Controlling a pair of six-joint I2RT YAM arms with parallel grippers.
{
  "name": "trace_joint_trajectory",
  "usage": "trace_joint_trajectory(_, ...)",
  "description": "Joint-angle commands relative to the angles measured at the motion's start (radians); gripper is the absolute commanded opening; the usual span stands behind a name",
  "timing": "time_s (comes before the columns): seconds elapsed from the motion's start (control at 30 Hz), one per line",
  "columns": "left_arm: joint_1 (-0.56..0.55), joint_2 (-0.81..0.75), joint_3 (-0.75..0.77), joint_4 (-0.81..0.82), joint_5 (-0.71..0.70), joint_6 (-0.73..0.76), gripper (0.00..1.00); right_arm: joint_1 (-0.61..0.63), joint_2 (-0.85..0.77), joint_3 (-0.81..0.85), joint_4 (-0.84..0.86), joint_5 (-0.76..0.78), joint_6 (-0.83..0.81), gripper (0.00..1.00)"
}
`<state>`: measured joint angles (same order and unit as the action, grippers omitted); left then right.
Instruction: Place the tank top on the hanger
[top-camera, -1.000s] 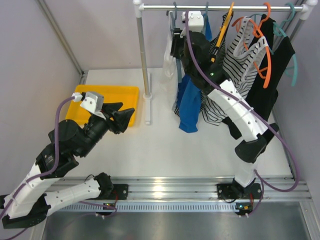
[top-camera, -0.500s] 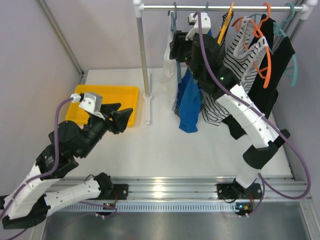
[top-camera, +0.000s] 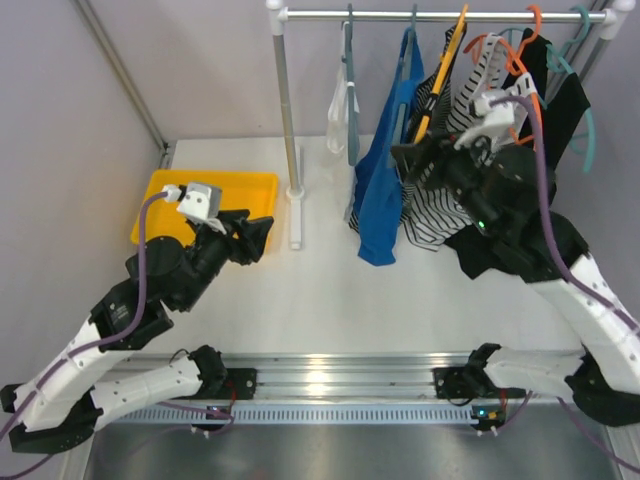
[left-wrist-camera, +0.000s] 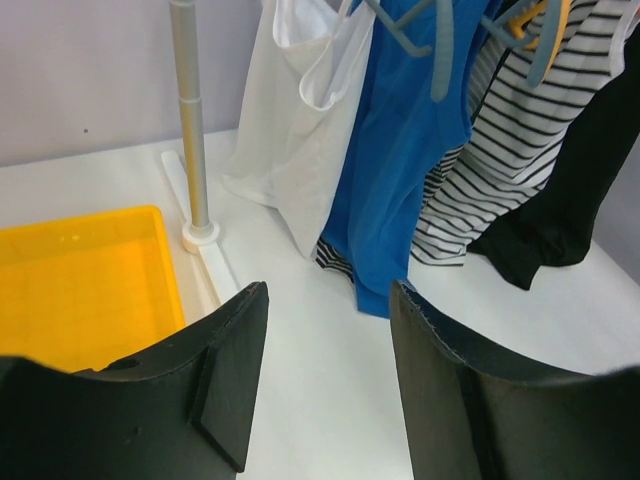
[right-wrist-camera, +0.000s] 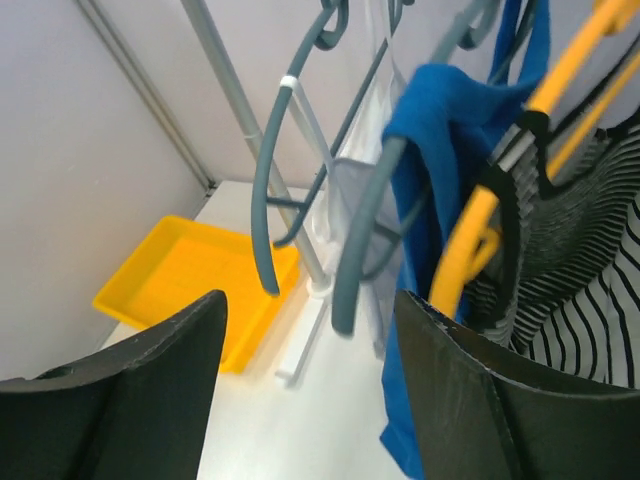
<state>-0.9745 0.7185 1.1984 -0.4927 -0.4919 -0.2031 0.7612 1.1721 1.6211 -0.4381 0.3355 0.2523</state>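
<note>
The white tank top (top-camera: 338, 106) hangs at the left end of the rail on the slim grey-blue hanger (top-camera: 350, 88). It also shows in the left wrist view (left-wrist-camera: 290, 120), and as pale thin fabric in the right wrist view (right-wrist-camera: 362, 175) beside the hanger's curved arm (right-wrist-camera: 264, 190). How the straps sit on the hanger I cannot tell. My right gripper (top-camera: 412, 163) is open and empty (right-wrist-camera: 308, 310), below and right of the hanger, apart from it. My left gripper (top-camera: 258, 235) is open and empty (left-wrist-camera: 328, 300), high over the table near the tray.
The blue top (top-camera: 384, 190), the striped top (top-camera: 440, 205) and a black garment (top-camera: 530, 170) hang on the rail (top-camera: 450, 15) with mixed-colour hangers (top-camera: 530, 110). The rack's pole (top-camera: 288, 110) stands beside a yellow tray (top-camera: 165, 190).
My right gripper has pulled back from the hanger at the rail, down and to the right, leaving the tank top hanging. My left arm has shifted slightly toward the rack.
</note>
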Motion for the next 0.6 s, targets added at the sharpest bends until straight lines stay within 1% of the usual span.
trace_joint_trajectory(0.0, 0.0, 0.022, -0.048, 0.048, -0.031, -0.051, 0.57, 0.009, -0.217, -0.146, -0.007, -0.026, 0.033, 0.68)
trace_joint_trajectory(0.07, 0.0, 0.029, -0.068, 0.063, -0.037, -0.071, 0.57, 0.009, -0.297, -0.222, -0.051, -0.021, 0.042, 0.71)
trace_joint_trajectory(0.1, 0.0, 0.03, -0.085, 0.081, -0.039, -0.085, 0.57, 0.007, -0.368, -0.286, -0.069, -0.012, 0.056, 0.72)
trace_joint_trajectory(0.2, 0.0, 0.047, -0.103, 0.095, -0.042, -0.101, 0.57, 0.009, -0.484, -0.398, -0.149, -0.006, 0.103, 0.75)
trace_joint_trajectory(0.37, 0.0, 0.09, -0.099, 0.069, -0.053, -0.111, 0.57, 0.007, -0.595, -0.558, -0.257, -0.003, 0.205, 0.76)
trace_joint_trajectory(0.4, 0.0, 0.09, -0.094, 0.062, -0.054, -0.114, 0.57, 0.007, -0.626, -0.613, -0.261, -0.003, 0.214, 0.76)
trace_joint_trajectory(0.5, 0.0, 0.085, -0.1, 0.046, -0.063, -0.121, 0.57, 0.009, -0.675, -0.705, -0.254, 0.013, 0.245, 0.76)
trace_joint_trajectory(0.57, 0.0, 0.081, -0.102, 0.037, -0.066, -0.122, 0.57, 0.009, -0.684, -0.728, -0.251, 0.013, 0.254, 0.78)
